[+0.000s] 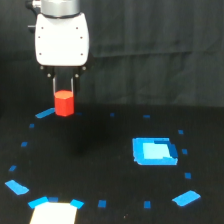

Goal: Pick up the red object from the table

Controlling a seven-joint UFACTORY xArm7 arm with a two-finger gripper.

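Note:
The red object [64, 103] is a small bright red-orange stubby block with a faceted top, at the upper left of the exterior view. My gripper [63, 92] hangs from the white arm housing [61, 39] straight above it, its two thin dark fingers [55, 86] closed on the block's upper sides. The block's lower edge hangs in the air, well above the black table [100, 165].
A large bright blue square patch [154, 151] lies at the exterior view's right centre. Small blue tape marks dot the table, including a strip [45, 113] just left of the block. A pale rectangle [54, 213] shows at the bottom edge.

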